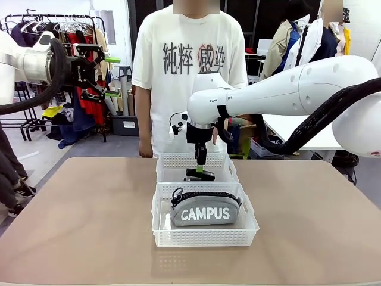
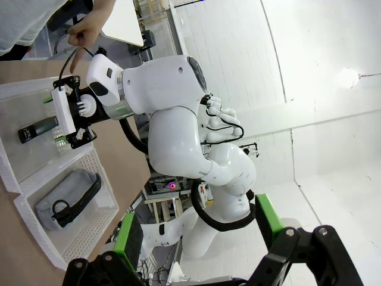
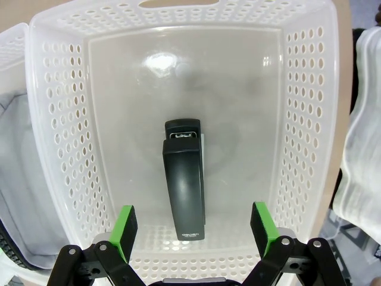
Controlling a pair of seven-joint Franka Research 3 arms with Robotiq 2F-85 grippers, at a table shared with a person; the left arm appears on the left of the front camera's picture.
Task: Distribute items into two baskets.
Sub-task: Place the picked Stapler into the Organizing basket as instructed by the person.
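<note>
Right gripper (image 3: 193,229) hangs jaws apart straight above the stapler (image 3: 185,179) lying flat in the far basket (image 3: 300,89), its long axis running between the pads; pouch (image 1: 205,208) in near basket (image 1: 205,237); left gripper (image 1: 107,76) parked high, open.

Front view is taken across the surface (image 1: 89,226) toward the person (image 1: 187,71). Left wrist view is held high and rolled sideways. Right wrist view is aimed down, close, into the far basket (image 3: 53,137), which is shared by all three views.
</note>
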